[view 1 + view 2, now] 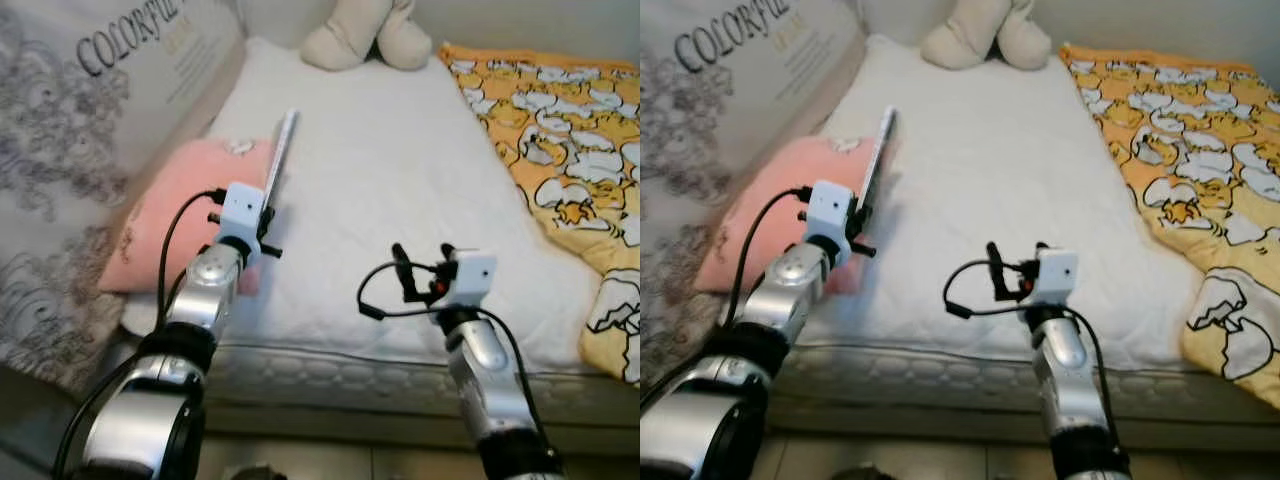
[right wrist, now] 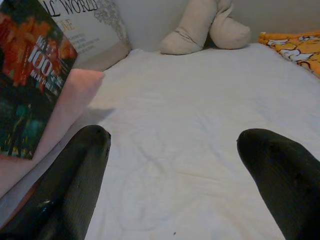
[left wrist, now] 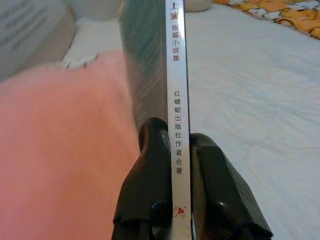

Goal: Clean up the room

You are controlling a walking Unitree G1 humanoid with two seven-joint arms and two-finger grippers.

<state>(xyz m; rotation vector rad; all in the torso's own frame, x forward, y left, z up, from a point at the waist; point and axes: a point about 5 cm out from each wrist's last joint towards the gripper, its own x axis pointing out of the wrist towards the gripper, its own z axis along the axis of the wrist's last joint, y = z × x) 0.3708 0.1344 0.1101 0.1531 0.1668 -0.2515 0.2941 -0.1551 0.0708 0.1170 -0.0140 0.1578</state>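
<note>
My left gripper (image 3: 175, 165) is shut on a thin book (image 1: 281, 158), held on edge above the pink pillow (image 1: 170, 205) at the bed's left side. The book's white spine (image 3: 176, 75) with printed characters runs between the two black fingers (image 3: 152, 165). Its dark colourful cover (image 2: 30, 75) faces my right gripper. My right gripper (image 1: 420, 268) hovers open over the near edge of the white mattress (image 1: 400, 170), nothing between its fingers (image 2: 75, 180).
A beige plush toy (image 1: 365, 35) lies at the head of the bed. An orange patterned blanket (image 1: 560, 140) covers the right side. A large grey printed cushion (image 1: 90, 110) leans on the left. The mattress's front edge (image 1: 350, 365) is just below my arms.
</note>
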